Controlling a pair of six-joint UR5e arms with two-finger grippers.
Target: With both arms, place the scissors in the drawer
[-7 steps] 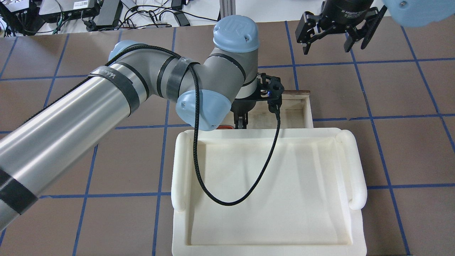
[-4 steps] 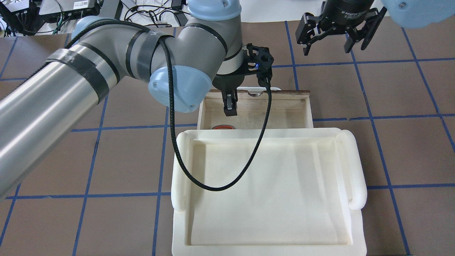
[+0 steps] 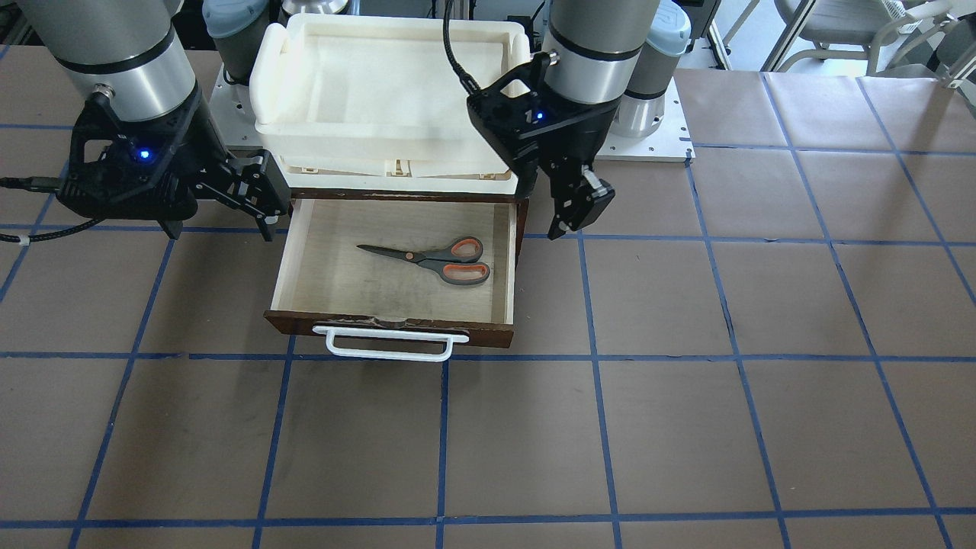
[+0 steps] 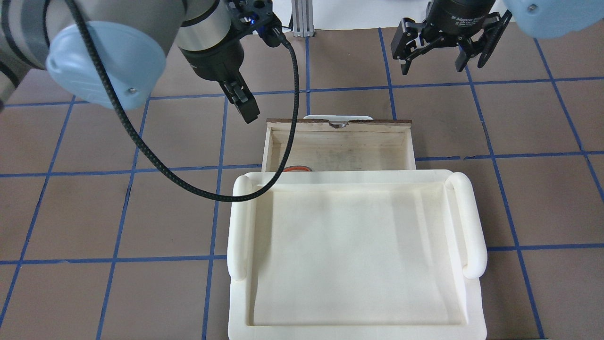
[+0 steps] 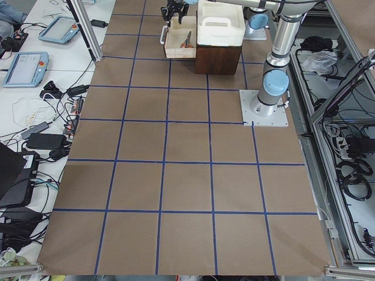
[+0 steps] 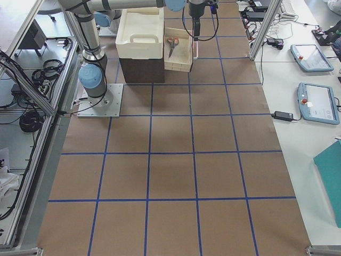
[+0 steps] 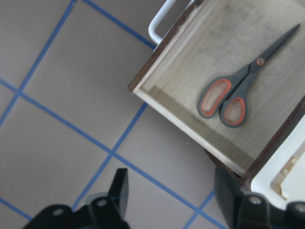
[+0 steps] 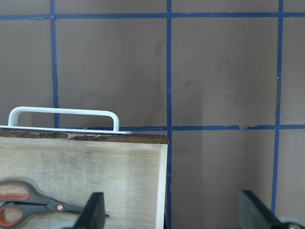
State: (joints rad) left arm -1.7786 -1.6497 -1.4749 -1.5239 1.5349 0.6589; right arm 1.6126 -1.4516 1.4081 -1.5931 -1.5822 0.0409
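Exterior front-facing view: the scissors (image 3: 435,261) lie flat on the floor of the pulled-out drawer (image 3: 396,329), blades closed, handles toward the robot's left. The left tool (image 3: 578,216) hangs released and empty just beside the drawer's left wall. The right tool (image 4: 443,59), also released and empty, hangs near the drawer's right side above the tabletop (image 3: 686,427).

White print on black body of right gripper (image 4: 443,63), overhead view: "2F Adaptive", tail of the line not legible. No other marking sharp enough to read.
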